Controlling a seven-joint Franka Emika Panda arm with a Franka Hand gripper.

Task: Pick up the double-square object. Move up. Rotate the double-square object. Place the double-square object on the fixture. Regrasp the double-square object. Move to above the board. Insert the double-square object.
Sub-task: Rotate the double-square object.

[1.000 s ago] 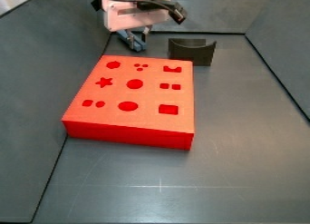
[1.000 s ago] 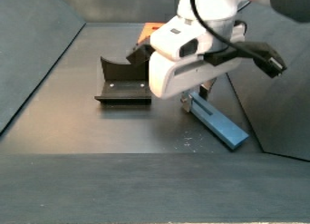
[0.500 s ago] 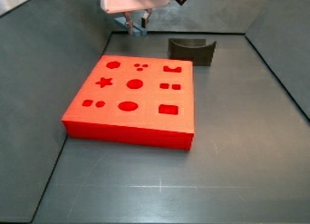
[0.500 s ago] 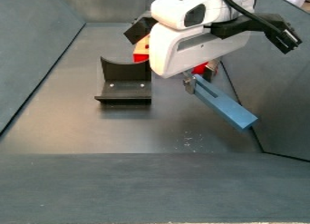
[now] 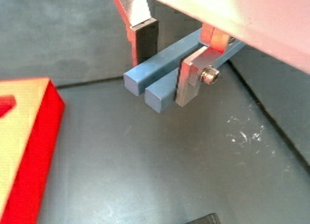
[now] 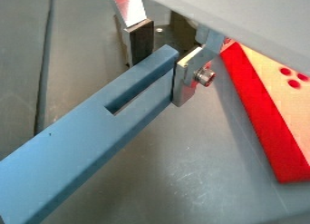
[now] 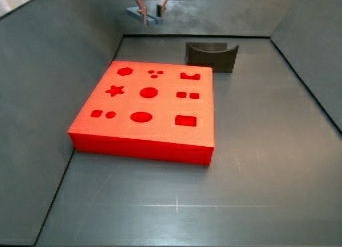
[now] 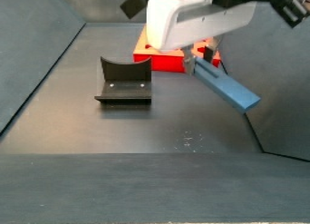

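Observation:
The double-square object (image 6: 85,137) is a long grey-blue bar with a slot in its side, and its two-square end face (image 5: 148,85) shows in a wrist view. My gripper (image 5: 166,73) is shut on it near one end, with a dark pad on one side and a silver finger (image 6: 187,75) on the other. In a side view the bar (image 8: 226,84) hangs tilted off the floor below the gripper (image 8: 201,63), to the right of the fixture (image 8: 123,80). The red board (image 7: 147,106) lies flat, and the gripper (image 7: 151,5) is high above the floor beyond its far edge.
The fixture (image 7: 211,55) stands behind the board's far right corner. Dark tray walls (image 7: 54,36) rise on all sides. The board's red edge (image 6: 273,114) lies close beside the held bar, and scratches mark the floor (image 5: 242,135).
The gripper has risen steadily, lifting the bar off the floor; in a side view the gripper has nearly left the top of the frame. Board and fixture have not moved.

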